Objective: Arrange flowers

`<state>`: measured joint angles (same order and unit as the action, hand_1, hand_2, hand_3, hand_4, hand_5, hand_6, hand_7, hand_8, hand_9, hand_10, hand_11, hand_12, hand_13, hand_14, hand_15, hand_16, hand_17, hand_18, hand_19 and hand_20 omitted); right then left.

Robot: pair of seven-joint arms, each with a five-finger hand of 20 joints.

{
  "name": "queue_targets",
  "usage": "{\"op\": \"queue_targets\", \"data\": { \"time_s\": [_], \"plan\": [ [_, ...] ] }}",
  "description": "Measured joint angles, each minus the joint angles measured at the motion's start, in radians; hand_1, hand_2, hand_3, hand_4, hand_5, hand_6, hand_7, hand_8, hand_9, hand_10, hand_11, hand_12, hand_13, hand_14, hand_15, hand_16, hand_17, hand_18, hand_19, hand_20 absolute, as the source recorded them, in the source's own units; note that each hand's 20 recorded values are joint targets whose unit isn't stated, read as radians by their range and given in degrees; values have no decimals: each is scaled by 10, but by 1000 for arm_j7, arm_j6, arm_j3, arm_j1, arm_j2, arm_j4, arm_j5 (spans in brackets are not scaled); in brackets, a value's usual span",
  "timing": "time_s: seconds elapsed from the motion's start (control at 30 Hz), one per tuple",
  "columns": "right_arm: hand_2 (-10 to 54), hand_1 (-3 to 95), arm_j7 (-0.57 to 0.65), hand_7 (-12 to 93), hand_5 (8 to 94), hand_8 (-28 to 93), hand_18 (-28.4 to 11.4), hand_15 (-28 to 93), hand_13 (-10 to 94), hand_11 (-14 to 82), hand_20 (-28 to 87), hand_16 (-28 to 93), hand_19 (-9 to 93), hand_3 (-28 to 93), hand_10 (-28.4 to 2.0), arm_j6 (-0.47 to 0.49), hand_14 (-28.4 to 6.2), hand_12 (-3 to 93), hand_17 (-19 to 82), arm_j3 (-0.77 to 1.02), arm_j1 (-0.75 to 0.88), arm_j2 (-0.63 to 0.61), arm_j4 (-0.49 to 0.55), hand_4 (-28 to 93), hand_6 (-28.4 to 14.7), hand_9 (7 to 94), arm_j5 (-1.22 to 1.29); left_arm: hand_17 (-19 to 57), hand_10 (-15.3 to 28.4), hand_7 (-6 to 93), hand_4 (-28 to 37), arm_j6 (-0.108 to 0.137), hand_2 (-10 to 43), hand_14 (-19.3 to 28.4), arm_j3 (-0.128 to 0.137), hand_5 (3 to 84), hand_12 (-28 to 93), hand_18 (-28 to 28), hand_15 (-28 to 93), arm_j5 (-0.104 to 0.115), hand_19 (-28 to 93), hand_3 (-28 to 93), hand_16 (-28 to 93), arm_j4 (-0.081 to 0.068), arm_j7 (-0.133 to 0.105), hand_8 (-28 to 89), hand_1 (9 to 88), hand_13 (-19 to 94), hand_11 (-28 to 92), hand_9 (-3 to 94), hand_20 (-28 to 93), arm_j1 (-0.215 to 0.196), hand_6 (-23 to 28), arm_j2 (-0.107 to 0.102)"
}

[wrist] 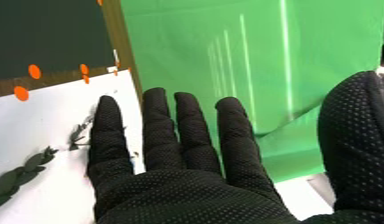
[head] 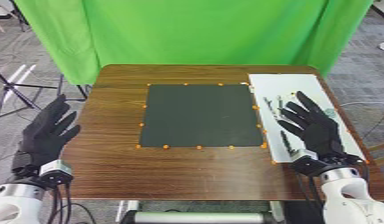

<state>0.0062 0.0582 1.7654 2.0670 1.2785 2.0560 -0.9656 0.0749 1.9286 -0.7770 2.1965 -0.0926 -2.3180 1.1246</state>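
In the head view my right hand (head: 317,131) is over the white sheet (head: 295,81) on the table's right side, its fingers straight and spread. Dark green leafy sprigs (head: 287,141) lie on that sheet beside and partly behind the hand. My left hand (head: 46,132) is at the table's left edge, fingers straight, holding nothing. In the right wrist view my right hand (wrist: 193,192) is open and empty, and leafy stems (wrist: 20,175) lie on the white sheet (wrist: 46,120) past its fingers.
A dark rectangular mat (head: 201,116) with orange dots round its border lies mid-table. Behind the brown table (head: 197,172) hangs a green curtain (head: 206,35). A tripod (head: 20,95) stands on the floor at the left.
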Motion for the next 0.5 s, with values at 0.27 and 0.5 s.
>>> {"op": "queue_targets", "data": {
  "time_s": [0.27,0.5],
  "plan": [
    [-6,148,0,124,263,-83,-194,20,255,35,223,376,356,829,-134,-6,-110,238,3,-9,-2,-8,0,-238,-39,300,0,-121,81,182,-283,-1,-31,110,3,190,210,173,127,0,345,684,84,-1,0,-98,242,108,96,144,90,-3,9,0],
    [-11,150,0,125,267,-83,-197,38,275,48,255,378,413,832,-136,0,-110,238,13,-16,-6,-8,-3,-241,-40,313,0,-121,82,181,-283,-1,-31,109,3,190,210,173,128,0,346,684,83,-1,2,-97,243,108,97,144,91,2,10,-2]
  ]
}}
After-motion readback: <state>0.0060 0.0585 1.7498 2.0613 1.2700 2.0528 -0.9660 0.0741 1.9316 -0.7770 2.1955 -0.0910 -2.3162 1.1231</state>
